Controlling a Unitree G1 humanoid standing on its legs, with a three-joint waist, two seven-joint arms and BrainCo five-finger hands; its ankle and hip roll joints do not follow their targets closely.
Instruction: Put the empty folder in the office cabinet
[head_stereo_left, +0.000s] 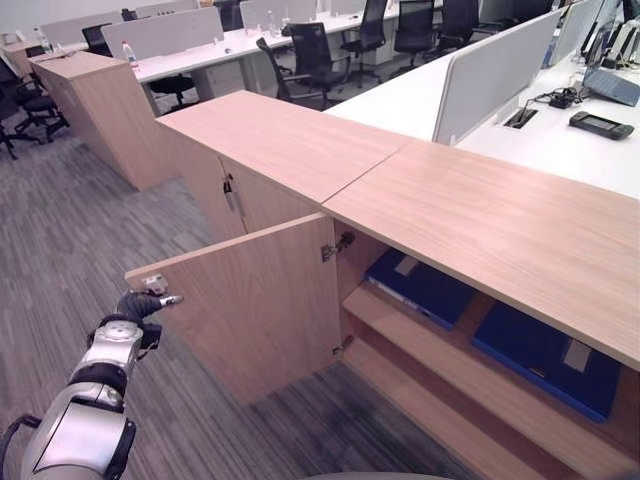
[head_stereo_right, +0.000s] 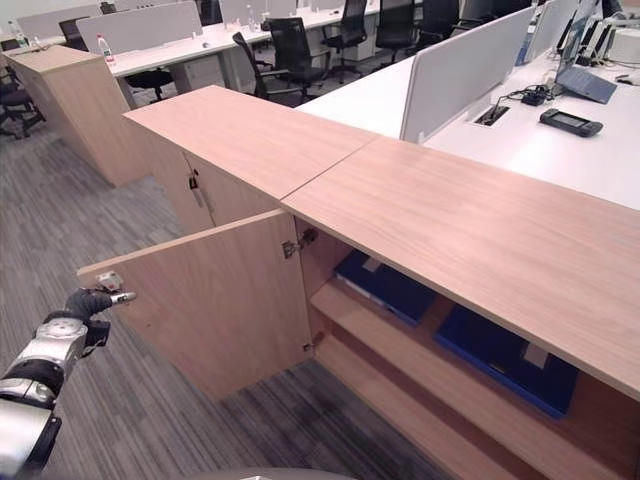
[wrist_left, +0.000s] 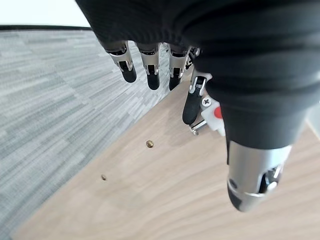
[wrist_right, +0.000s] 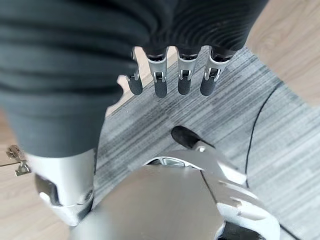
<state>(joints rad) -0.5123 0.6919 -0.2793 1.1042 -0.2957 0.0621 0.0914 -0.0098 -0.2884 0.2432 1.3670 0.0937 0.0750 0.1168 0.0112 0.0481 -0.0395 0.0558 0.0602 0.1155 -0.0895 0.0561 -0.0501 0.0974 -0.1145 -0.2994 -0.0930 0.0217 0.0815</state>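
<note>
a: what is at the far left?
b: the left hand (head_stereo_left: 135, 305) is at the outer edge of the open cabinet door (head_stereo_left: 250, 310). in its wrist view the fingers (wrist_left: 151, 70) hang relaxed beside the door's wood face, holding nothing, so this hand is released. i cannot tell if a fingertip touches the door edge

a: and the cabinet?
b: the cabinet (head_stereo_left: 480, 215) has a long wood top. the door stands wide open, hinged at its right side. a second door (head_stereo_left: 255, 200) to the left of it is closed

a: where is the folder?
b: there are two blue folders inside, lying flat on the upper shelf (head_stereo_left: 400, 320). one folder (head_stereo_left: 425, 288) is just right of the hinge, the other folder (head_stereo_left: 550, 360) is further right, apart from the first. i cannot tell which one is the empty one

a: the right hand?
b: the right hand (wrist_right: 170, 80) shows in its own wrist view, over the grey carpet (wrist_right: 280, 150). its fingers are loose and hold nothing, released too

a: behind the cabinet?
b: white desks (head_stereo_left: 400, 100) with a divider panel (head_stereo_left: 495, 70), and black chairs (head_stereo_left: 310, 60) further back
</note>
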